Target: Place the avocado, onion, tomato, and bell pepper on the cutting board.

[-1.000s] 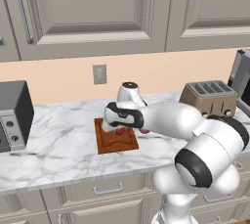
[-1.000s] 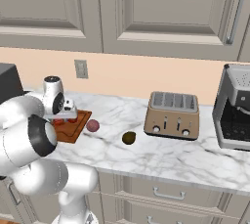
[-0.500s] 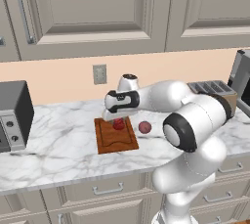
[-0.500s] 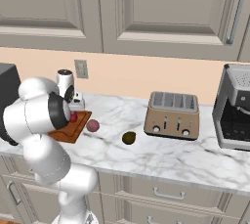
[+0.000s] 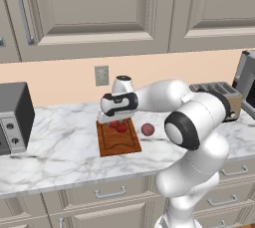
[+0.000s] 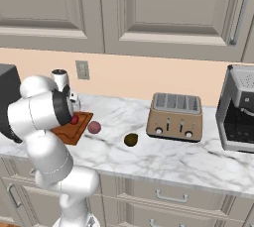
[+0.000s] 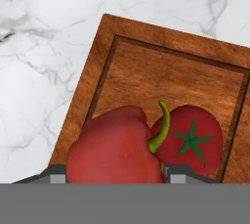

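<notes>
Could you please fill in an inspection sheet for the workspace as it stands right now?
Surface: marble counter.
Job's things: bell pepper and tomato over the cutting board; onion and avocado on the counter beside it.
Clutter: toaster, coffee machine, toaster oven.
Grippers: gripper above the board, jaws shut on the bell pepper.
Cables: nothing seen.
Surroundings: wall cabinets, wall outlet, drawers.

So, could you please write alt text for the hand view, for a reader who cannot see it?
A red bell pepper with a curved green stem is held in the gripper above a wooden cutting board with a tomato on it. White marble counter surrounds the board.
</notes>
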Motion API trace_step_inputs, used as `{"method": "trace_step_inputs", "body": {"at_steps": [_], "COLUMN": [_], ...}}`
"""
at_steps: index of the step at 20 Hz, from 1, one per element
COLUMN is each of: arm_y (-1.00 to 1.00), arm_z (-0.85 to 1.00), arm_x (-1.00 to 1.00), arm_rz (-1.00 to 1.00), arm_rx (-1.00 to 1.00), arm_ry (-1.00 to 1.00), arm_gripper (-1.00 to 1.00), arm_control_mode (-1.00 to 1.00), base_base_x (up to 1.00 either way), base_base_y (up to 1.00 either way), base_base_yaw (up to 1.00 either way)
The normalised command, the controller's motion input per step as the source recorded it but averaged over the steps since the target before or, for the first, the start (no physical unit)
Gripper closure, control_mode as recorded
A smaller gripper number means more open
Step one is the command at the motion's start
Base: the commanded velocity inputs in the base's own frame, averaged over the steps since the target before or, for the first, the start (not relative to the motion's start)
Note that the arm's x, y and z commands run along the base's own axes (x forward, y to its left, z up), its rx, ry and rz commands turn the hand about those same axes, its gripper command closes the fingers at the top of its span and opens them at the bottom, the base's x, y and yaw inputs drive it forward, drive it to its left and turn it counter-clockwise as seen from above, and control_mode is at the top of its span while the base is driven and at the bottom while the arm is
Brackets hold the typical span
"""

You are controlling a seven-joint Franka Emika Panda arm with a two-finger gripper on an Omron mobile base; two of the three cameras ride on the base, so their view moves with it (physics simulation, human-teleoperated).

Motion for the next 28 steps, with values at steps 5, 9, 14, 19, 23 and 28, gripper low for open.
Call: {"method": "trace_step_inputs", "body": {"at_steps": [5,9,14,19,23,28], "arm_y": [0.0,0.0,0.0,-0.03,-0.18,-0.08], "arm_z": [-0.17,-0.28,-0.04,0.0,-0.01,0.1], "arm_x": [0.01,0.0,0.0,0.0,0.0,0.03], "arm_rz": [0.0,0.0,0.0,0.0,-0.01,-0.06], "arm_rx": [-0.04,-0.07,0.0,0.0,0.0,0.0], "arm_ry": [0.0,0.0,0.0,0.0,0.01,0.03], "arm_gripper": [1.0,1.0,-1.0,-1.0,-1.0,-1.0], "arm_control_mode": [-1.0,-1.0,-1.0,-1.0,-1.0,-1.0], "base_base_x": [0.0,0.0,0.0,0.0,0.0,0.0], "base_base_y": [0.0,0.0,0.0,0.0,0.0,0.0], "base_base_yaw": [0.0,0.0,0.0,0.0,0.0,0.0]}}
